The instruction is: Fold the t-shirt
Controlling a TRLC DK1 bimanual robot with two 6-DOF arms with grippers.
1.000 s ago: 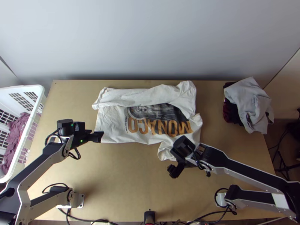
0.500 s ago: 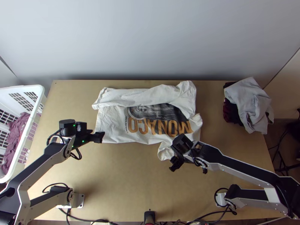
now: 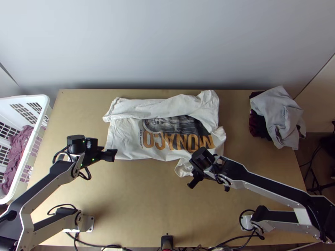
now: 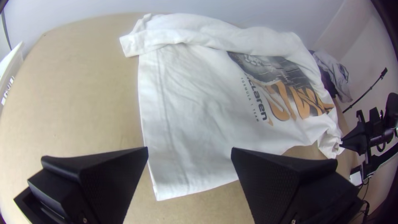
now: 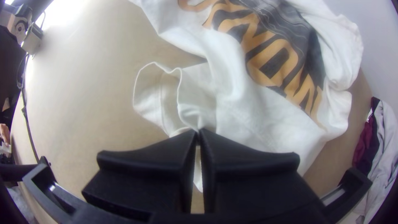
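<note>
white t-shirt (image 3: 125,140) spread on bench (image 3: 138,201), far side folded over; grey cloth (image 3: 278,117) piled at right; basket (image 3: 43,102) placed at left.

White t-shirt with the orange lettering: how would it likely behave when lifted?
The white t-shirt would probably hang floppy: it buckles in soft folds where the right gripper pinches it. It looks thin, so likely light for its size. Its folded-over far side may slip, as it seems to lie loose.
</note>
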